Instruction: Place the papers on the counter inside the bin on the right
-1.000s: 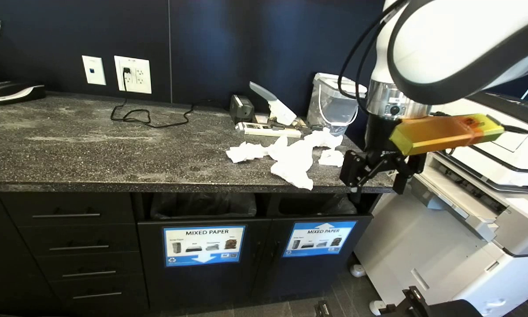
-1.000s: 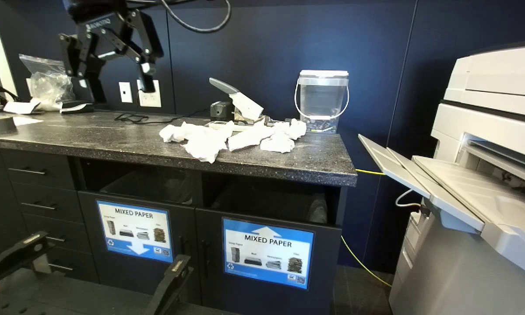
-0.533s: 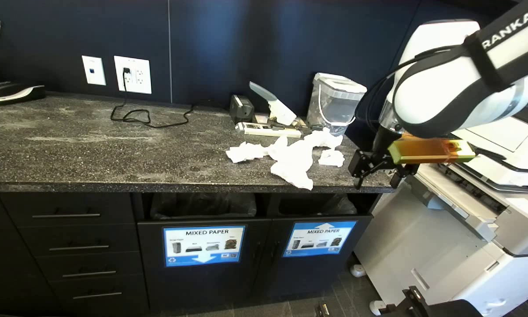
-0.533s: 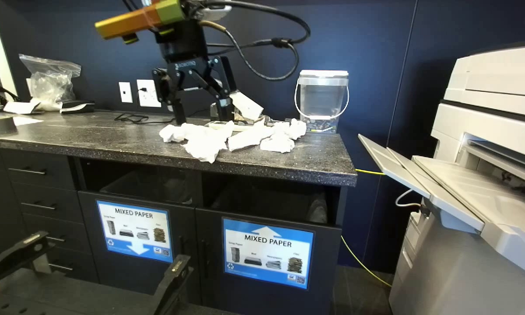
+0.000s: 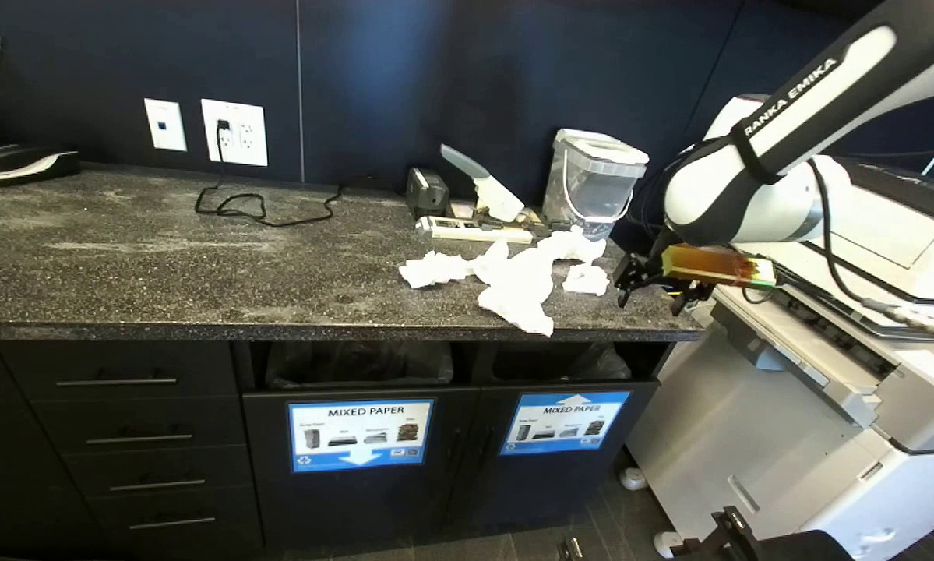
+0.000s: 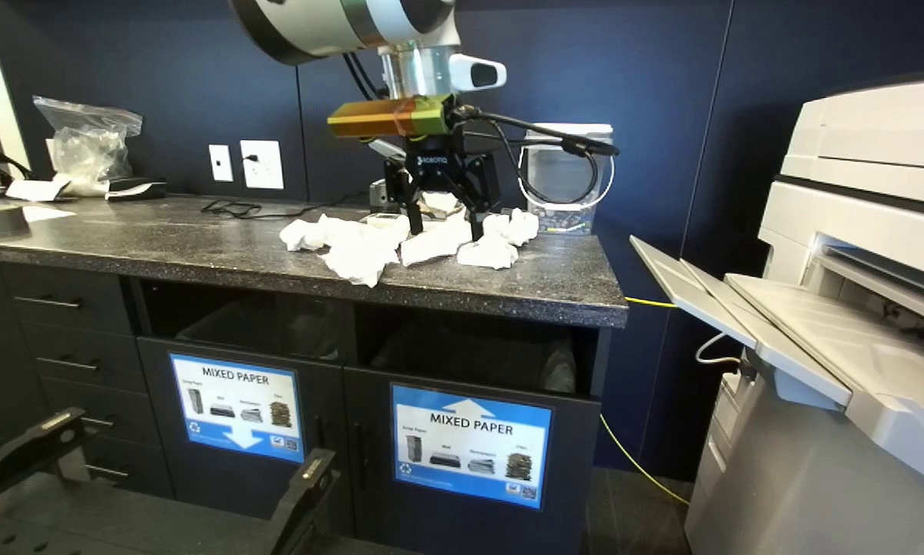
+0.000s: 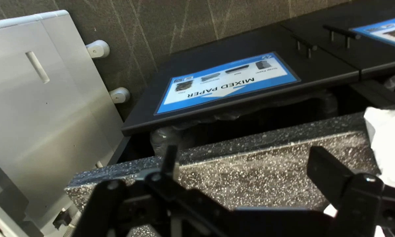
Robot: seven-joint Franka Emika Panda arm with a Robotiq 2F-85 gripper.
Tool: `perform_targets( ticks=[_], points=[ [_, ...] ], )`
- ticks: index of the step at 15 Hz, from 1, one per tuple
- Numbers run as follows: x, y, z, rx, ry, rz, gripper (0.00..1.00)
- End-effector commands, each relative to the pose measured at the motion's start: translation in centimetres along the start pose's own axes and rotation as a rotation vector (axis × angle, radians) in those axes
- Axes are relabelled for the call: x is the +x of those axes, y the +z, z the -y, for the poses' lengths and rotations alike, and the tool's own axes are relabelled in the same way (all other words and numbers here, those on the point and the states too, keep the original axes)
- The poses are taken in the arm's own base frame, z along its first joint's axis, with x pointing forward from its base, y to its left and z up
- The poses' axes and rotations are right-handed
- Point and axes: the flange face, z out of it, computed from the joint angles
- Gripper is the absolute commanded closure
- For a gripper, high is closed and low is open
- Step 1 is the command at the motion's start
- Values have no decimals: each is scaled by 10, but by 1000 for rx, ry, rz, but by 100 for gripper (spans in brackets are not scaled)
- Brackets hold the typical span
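Behind the worktop's (image 5: 163, 273) back edge, toward the left, we are seeing a white wall socket (image 5: 244, 144). Further along, the white papers (image 5: 517, 280) are lying crumpled on the worktop's right half, one flap reaching the front edge and a smaller piece sitting just right of the main heap. Below that edge, near the front right corner, the right-hand bin (image 5: 544, 362) is gaping dark. At the back right corner a lidded clear tub (image 5: 591, 187) is standing. The claw (image 5: 648, 305) is hanging released above the right end; in the wrist view we are noticing bare worktop between its spread fingers (image 7: 325, 174). Beyond the right edge a printer (image 5: 755, 405) is standing.
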Motion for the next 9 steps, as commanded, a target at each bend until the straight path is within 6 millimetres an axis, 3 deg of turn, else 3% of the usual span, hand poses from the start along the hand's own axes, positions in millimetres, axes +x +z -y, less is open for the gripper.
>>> perform_targets(
  ticks=[1,9],
  points=[
    [51,34,3,42,37,-24,0],
    [137,74,11,143,71,-69,0]
  ],
)
